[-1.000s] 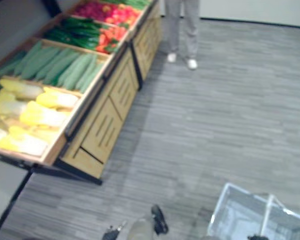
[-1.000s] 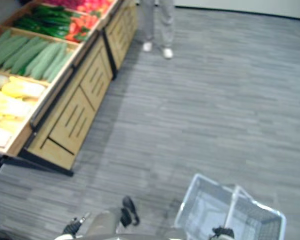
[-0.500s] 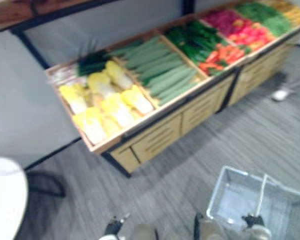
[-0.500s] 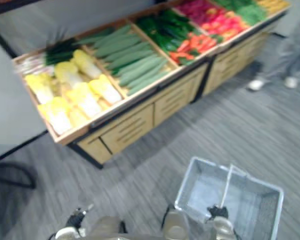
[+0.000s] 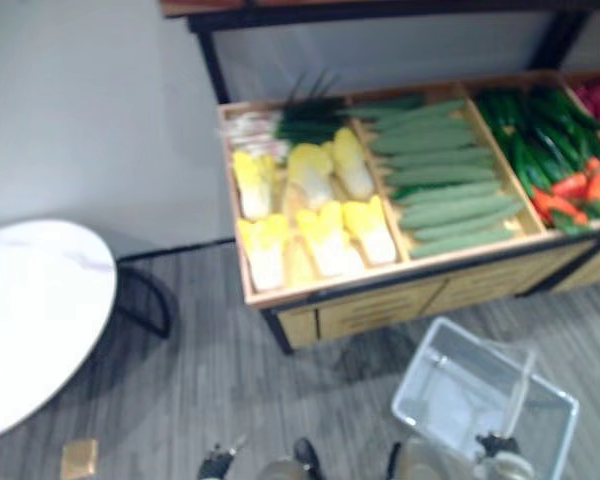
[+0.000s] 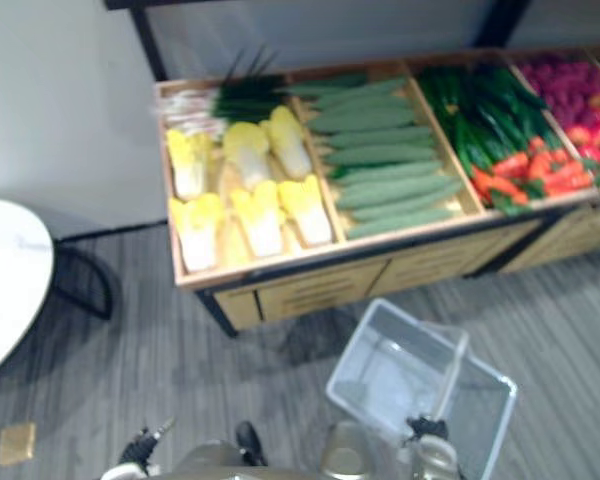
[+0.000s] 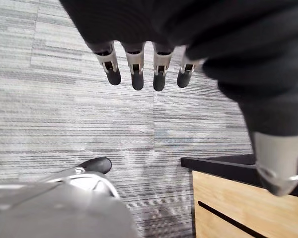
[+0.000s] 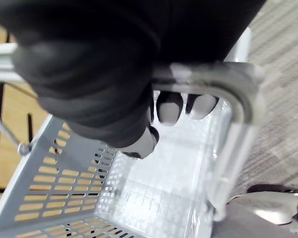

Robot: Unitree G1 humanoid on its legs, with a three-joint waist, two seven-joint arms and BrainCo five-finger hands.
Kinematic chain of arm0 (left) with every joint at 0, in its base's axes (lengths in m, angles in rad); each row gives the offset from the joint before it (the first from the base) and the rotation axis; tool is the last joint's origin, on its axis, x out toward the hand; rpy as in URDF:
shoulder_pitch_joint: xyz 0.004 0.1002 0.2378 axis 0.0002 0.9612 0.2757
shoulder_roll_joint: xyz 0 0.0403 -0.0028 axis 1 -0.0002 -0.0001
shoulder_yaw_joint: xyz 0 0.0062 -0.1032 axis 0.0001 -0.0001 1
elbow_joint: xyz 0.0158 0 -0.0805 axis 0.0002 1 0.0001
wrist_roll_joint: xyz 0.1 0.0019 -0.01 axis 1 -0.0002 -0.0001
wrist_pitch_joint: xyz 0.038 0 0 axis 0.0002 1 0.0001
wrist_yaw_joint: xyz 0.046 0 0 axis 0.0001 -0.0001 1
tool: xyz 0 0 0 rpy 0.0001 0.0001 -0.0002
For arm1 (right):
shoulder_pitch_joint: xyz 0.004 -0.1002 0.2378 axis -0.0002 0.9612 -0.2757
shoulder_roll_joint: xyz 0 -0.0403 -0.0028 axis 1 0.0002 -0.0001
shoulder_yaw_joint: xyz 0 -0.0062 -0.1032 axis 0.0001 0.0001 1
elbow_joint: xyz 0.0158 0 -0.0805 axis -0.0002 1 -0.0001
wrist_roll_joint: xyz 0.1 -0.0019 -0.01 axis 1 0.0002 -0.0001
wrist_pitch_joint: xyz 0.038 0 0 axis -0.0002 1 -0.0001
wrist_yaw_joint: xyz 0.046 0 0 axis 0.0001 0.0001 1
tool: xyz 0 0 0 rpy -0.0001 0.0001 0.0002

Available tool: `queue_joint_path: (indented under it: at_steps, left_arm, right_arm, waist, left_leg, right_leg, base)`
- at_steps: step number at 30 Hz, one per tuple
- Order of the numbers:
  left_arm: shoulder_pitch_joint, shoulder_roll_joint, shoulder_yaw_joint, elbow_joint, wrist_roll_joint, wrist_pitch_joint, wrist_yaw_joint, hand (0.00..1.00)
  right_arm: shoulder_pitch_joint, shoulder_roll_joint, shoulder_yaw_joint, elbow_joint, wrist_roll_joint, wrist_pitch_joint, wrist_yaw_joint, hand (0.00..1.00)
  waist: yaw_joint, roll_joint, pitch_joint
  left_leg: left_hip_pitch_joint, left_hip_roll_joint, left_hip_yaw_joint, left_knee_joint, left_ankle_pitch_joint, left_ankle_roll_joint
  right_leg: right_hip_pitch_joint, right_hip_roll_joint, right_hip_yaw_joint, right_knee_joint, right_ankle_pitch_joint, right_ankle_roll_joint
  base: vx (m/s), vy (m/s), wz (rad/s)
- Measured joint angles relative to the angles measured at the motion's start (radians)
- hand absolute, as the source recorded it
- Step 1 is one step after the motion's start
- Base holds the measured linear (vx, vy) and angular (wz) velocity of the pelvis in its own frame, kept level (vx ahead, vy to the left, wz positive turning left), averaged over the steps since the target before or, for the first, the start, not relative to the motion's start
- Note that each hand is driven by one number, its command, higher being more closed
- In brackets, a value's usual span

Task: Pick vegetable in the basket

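A pale grey plastic basket (image 5: 417, 368) hangs low at my right, just in front of the wooden vegetable stand (image 5: 380, 305). My right hand (image 8: 89, 59) is shut on the basket's handle (image 8: 213, 79), its fingers (image 8: 169, 106) curled under the bar. The basket's latticed wall (image 8: 54, 183) and bottom show nothing inside. On the stand lie yellow cabbages (image 5: 310, 215), long green cucumbers (image 5: 450, 170), dark green vegetables (image 5: 540, 130) and red peppers (image 5: 580, 190). My left hand (image 7: 139, 20) hangs open over the floor by the stand's lower corner, its fingers (image 7: 135, 67) straight and holding nothing.
A round white table (image 5: 30, 310) on a dark frame stands at the left. A small brown square (image 5: 78, 458) lies on the grey floor near it. A dark shelf rail (image 5: 380, 12) runs above the stand, against a grey wall.
The camera has swung left, so the stand now lies straight ahead and the white table has come into view. The person has left the view. The basket stays in my right hand.
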Motion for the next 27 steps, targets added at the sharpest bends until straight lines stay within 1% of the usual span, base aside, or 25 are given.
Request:
queue_joint_path:
  at_steps: [1, 2, 3, 4, 5, 6, 7, 8, 9, 10, 11, 12, 13, 14, 15, 17, 19, 20, 21, 22, 23, 25, 27]
  left_arm:
    - [-0.017, -0.001, -0.002, 0.000, -0.004, 0.000, 0.005, 0.00]
    - [-0.029, 0.001, -0.001, -0.005, -0.004, -0.003, 0.008, 0.00]
    - [-0.029, 0.006, 0.002, -0.010, -0.004, -0.004, 0.009, 0.00]
    - [-0.024, 0.020, 0.011, -0.010, -0.004, -0.005, 0.011, 0.00]
    - [-0.019, 0.006, 0.046, -0.003, -0.004, 0.001, 0.016, 0.00]
    - [-0.014, -0.011, 0.056, -0.003, -0.004, 0.002, 0.018, 0.00]
    - [0.000, -0.031, 0.078, -0.006, -0.004, 0.001, 0.018, 0.00]
    - [0.005, -0.057, 0.119, -0.005, -0.006, 0.003, 0.023, 0.00]
    - [0.010, -0.067, 0.147, -0.005, -0.026, 0.008, 0.029, 0.00]
    - [0.005, -0.067, 0.164, -0.005, -0.037, 0.009, 0.030, 0.00]
    - [-0.010, -0.067, 0.191, -0.006, -0.057, 0.009, 0.039, 0.00]
    - [-0.026, -0.065, 0.220, -0.010, -0.082, 0.009, 0.051, 0.00]
    - [-0.036, -0.064, 0.242, -0.011, -0.101, 0.009, 0.058, 0.00]
    - [-0.060, -0.061, 0.301, -0.015, -0.128, 0.010, 0.069, 0.00]
    - [-0.081, -0.050, 0.359, -0.033, -0.168, 0.009, 0.091, 0.00]
    - [-0.115, -0.018, 0.421, -0.040, -0.244, 0.006, 0.132, 0.00]
    - [-0.159, 0.040, 0.493, -0.074, -0.396, -0.032, 0.218, 0.00]
    - [-0.181, 0.074, 0.525, -0.103, -0.462, -0.059, 0.250, 0.00]
    - [-0.202, 0.102, 0.550, -0.136, -0.516, -0.086, 0.280, 0.00]
    - [-0.215, 0.112, 0.560, -0.161, -0.537, -0.097, 0.293, 0.00]
    - [-0.224, 0.128, 0.574, -0.209, -0.554, -0.119, 0.320, 0.00]
    - [-0.223, 0.139, 0.574, -0.278, -0.549, -0.139, 0.363, 0.00]
    - [-0.223, 0.142, 0.564, -0.351, -0.523, -0.149, 0.406, 0.00]
  right_arm:
    - [-0.001, 0.003, 0.013, 0.000, 0.001, 0.000, -0.001, 1.00]
    - [-0.001, 0.015, 0.015, 0.000, 0.001, 0.000, -0.001, 1.00]
    - [-0.001, 0.025, 0.014, 0.001, 0.001, 0.000, -0.001, 1.00]
    - [0.001, 0.048, 0.013, 0.004, 0.001, 0.001, -0.001, 1.00]
    - [-0.013, 0.058, 0.011, 0.009, 0.001, 0.002, 0.001, 1.00]
    - [-0.016, 0.053, 0.009, 0.010, 0.001, 0.002, -0.002, 1.00]
    - [-0.014, 0.044, 0.009, 0.021, 0.001, 0.002, -0.001, 1.00]
    - [-0.013, 0.028, 0.009, 0.036, 0.000, 0.001, 0.000, 1.00]
    - [-0.013, 0.019, 0.009, 0.042, -0.001, 0.003, 0.006, 1.00]
    - [-0.011, 0.018, 0.007, 0.043, -0.002, 0.006, 0.006, 1.00]
    - [-0.004, 0.018, 0.002, 0.043, -0.002, 0.010, 0.006, 1.00]
    - [-0.001, 0.018, -0.007, 0.045, -0.002, 0.019, 0.004, 1.00]
    - [0.002, 0.017, -0.020, 0.048, -0.002, 0.023, 0.002, 1.00]
    - [0.010, 0.018, -0.032, 0.056, -0.003, 0.023, 0.001, 1.00]
    - [0.012, 0.019, -0.034, 0.066, -0.004, 0.023, -0.003, 1.00]
    - [0.016, 0.020, -0.040, 0.080, -0.004, 0.022, -0.004, 1.00]
    - [0.029, 0.021, -0.042, 0.080, -0.005, 0.023, -0.012, 1.00]
    - [0.038, 0.022, -0.052, 0.080, -0.008, 0.022, -0.018, 1.00]
    - [0.048, 0.022, -0.069, 0.079, -0.009, 0.020, -0.028, 1.00]
    - [0.052, 0.021, -0.071, 0.079, -0.009, 0.019, -0.032, 1.00]
    - [0.062, 0.020, -0.071, 0.078, -0.009, 0.015, -0.041, 1.00]
    - [0.085, 0.021, -0.072, 0.071, -0.006, 0.010, -0.048, 1.00]
    - [0.102, 0.024, -0.073, 0.060, 0.000, 0.003, -0.053, 1.00]
  waist:
    - [0.000, 0.004, 0.001]
    - [0.000, -0.003, -0.004]
    - [0.001, -0.014, -0.011]
    - [0.007, -0.056, -0.024]
    - [0.016, -0.056, -0.024]
    - [0.018, -0.028, -0.035]
    - [0.019, -0.006, -0.048]
    - [0.021, 0.023, -0.043]
    - [0.022, 0.043, -0.049]
    - [0.018, 0.043, -0.048]
    - [0.007, 0.042, -0.048]
    - [0.001, 0.042, -0.049]
    - [0.001, 0.042, -0.049]
    - [0.001, 0.042, -0.052]
    - [0.001, 0.041, -0.053]
    - [0.001, 0.041, -0.053]
    - [0.000, 0.037, -0.055]
    - [0.000, 0.036, -0.056]
    - [-0.002, 0.037, -0.058]
    - [-0.001, 0.038, -0.058]
    - [0.000, 0.035, -0.058]
    - [0.000, 0.033, -0.067]
    - [0.001, 0.031, -0.071]
  left_leg:
    - [0.001, 0.009, -0.035, 0.000, 0.002, -0.012]
    - [0.006, 0.012, -0.059, -0.003, 0.006, -0.034]
    - [0.010, 0.006, -0.070, -0.005, 0.004, -0.049]
    - [0.033, -0.017, -0.070, -0.022, 0.000, -0.069]
    - [0.075, -0.011, -0.063, -0.051, 0.000, -0.096]
    - [0.079, 0.015, -0.051, -0.062, 0.009, -0.111]
    - [0.080, 0.040, -0.025, -0.069, 0.011, -0.121]
    - [0.094, 0.075, 0.011, -0.077, 0.011, -0.142]
    - [0.104, 0.096, 0.031, -0.077, 0.017, -0.157]
    - [0.113, 0.103, 0.042, -0.078, 0.026, -0.169]
    - [0.128, 0.114, 0.049, -0.077, 0.037, -0.173]
    - [0.142, 0.122, 0.055, -0.076, 0.041, -0.174]
    - [0.145, 0.125, 0.060, -0.075, 0.041, -0.173]
    - [0.144, 0.127, 0.071, -0.074, 0.041, -0.173]
    - [0.141, 0.128, 0.073, -0.074, 0.041, -0.173]
    - [0.140, 0.128, 0.073, -0.074, 0.041, -0.173]
    - [0.140, 0.127, 0.071, -0.075, 0.041, -0.173]
    - [0.138, 0.127, 0.070, -0.077, 0.039, -0.172]
    - [0.128, 0.128, 0.067, -0.081, 0.031, -0.164]
    - [0.125, 0.129, 0.067, -0.084, 0.028, -0.165]
    - [0.120, 0.128, 0.066, -0.083, 0.028, -0.165]
    - [0.111, 0.127, 0.057, -0.080, 0.021, -0.158]
    - [0.108, 0.126, 0.052, -0.074, 0.017, -0.160]
  right_leg:
    - [0.001, 0.016, 0.031, -0.096, 0.001, 0.001]
    - [0.009, 0.023, 0.084, -0.229, 0.016, 0.006]
    - [0.016, 0.020, 0.105, -0.298, 0.050, 0.004]
    - [0.017, -0.009, 0.131, -0.408, 0.208, 0.007]
    - [0.032, 0.002, 0.142, -0.415, 0.197, 0.038]
    - [0.035, 0.030, 0.144, -0.434, 0.210, 0.020]
    - [0.049, 0.060, 0.148, -0.473, 0.220, 0.008]
    - [0.068, 0.104, 0.160, -0.524, 0.244, -0.011]
    - [0.079, 0.132, 0.171, -0.553, 0.256, -0.024]
    - [0.089, 0.142, 0.174, -0.562, 0.258, -0.027]
    - [0.113, 0.155, 0.174, -0.579, 0.260, -0.031]
    - [0.132, 0.165, 0.175, -0.596, 0.264, -0.036]
    - [0.138, 0.169, 0.177, -0.605, 0.266, -0.040]
    - [0.144, 0.174, 0.181, -0.625, 0.277, -0.046]
    - [0.145, 0.177, 0.188, -0.646, 0.292, -0.047]
    - [0.159, 0.178, 0.189, -0.681, 0.314, -0.049]
    - [0.179, 0.177, 0.184, -0.721, 0.338, -0.049]
    - [0.190, 0.176, 0.177, -0.743, 0.347, -0.049]
    - [0.198, 0.176, 0.164, -0.768, 0.360, -0.052]
    - [0.195, 0.177, 0.160, -0.768, 0.360, -0.052]
    - [0.194, 0.178, 0.154, -0.772, 0.362, -0.054]
    - [0.197, 0.174, 0.142, -0.773, 0.360, -0.052]
    - [0.197, 0.171, 0.137, -0.773, 0.359, -0.051]
  base:
    - [0.30, -0.184, 1.25]
    - [0.23, -0.174, 1.01]
    - [0.24, -0.227, 0.89]
    - [0.26, -0.314, 0.40]
    - [0.25, -0.309, 0.07]
    - [0.23, -0.273, -0.36]
    - [0.20, -0.209, -0.64]
    - [0.21, -0.251, -0.76]
    - [0.15, -0.207, -0.65]
    - [0.11, -0.192, -0.36]
    - [0.09, -0.161, -0.15]
    - [0.06, -0.138, -0.11]
    - [0.02, -0.088, -0.13]
    - [-0.02, -0.054, -0.17]
    - [-0.04, -0.044, -0.15]
    - [-0.06, -0.022, -0.06]
    - [-0.12, -0.017, 0.06]
    - [-0.16, -0.023, 0.22]
    - [-0.13, -0.017, 0.23]
    - [-0.13, -0.024, 0.23]
    - [-0.11, -0.027, 0.11]
    - [-0.11, -0.032, 0.13]
    - [-0.06, -0.012, 0.07]
